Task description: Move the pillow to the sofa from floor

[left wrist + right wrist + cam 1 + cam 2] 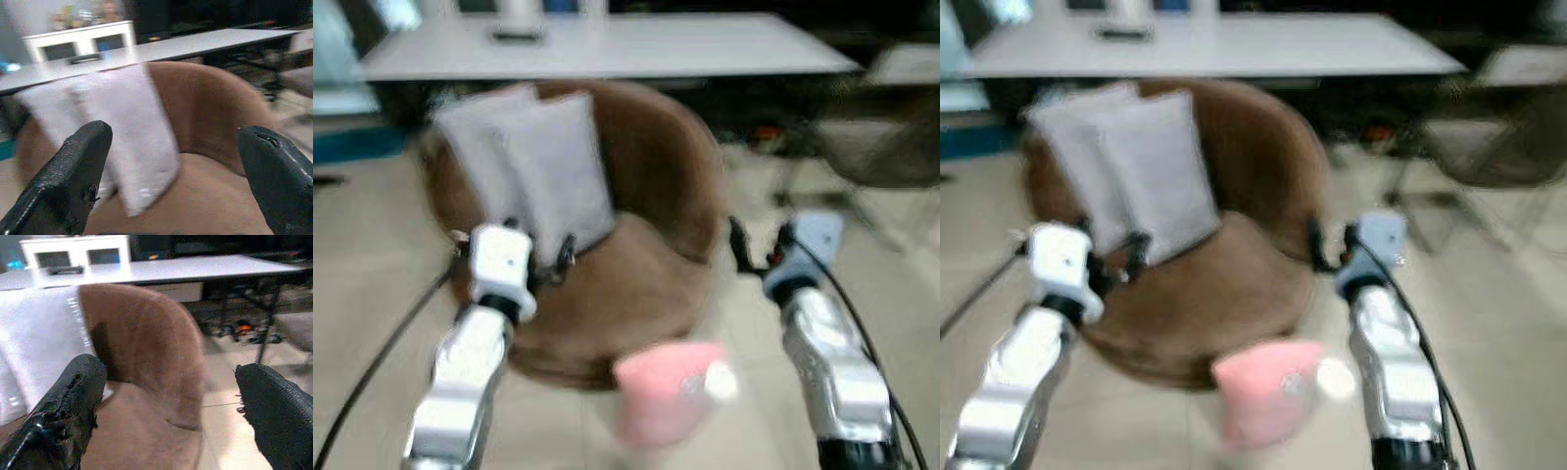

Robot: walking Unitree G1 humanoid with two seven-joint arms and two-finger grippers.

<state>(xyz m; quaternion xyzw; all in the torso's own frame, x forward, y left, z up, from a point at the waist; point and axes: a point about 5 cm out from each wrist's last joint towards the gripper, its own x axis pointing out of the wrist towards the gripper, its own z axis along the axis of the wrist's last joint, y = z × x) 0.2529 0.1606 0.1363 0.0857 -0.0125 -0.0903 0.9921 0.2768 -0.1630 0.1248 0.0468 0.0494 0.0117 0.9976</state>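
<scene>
**Left eye view: both arms raised before the brown chair, jaws spread**

Left eye view is blurred, but I can make out a round brown sofa chair (636,284) straight ahead on a pale tiled floor (362,264). Two grey pillows (533,162) lean upright against its backrest, side by side and overlapping, on the robot's left half of the seat. A pink thing (656,392) shows low in the middle, in front of the chair; it is too smeared for me to say what it is.

My left gripper (540,257) is up at the lower edge of the grey pillows, just above the seat. Through the left wrist view I see its two black fingers (68,176) spread wide, with nothing between them; the nearer pillow and the seat lie beyond the gap.

My right gripper (756,245) hangs beside the chair's right edge, over the floor. The right wrist view shows its fingers (63,406) also wide apart and holding nothing, looking at the backrest's inner curve with a pillow beside it.

Behind the chair runs a long white surface (607,44) with a dark flat object (517,35) lying on it. A white cabinet (80,41) stands farther back.
</scene>
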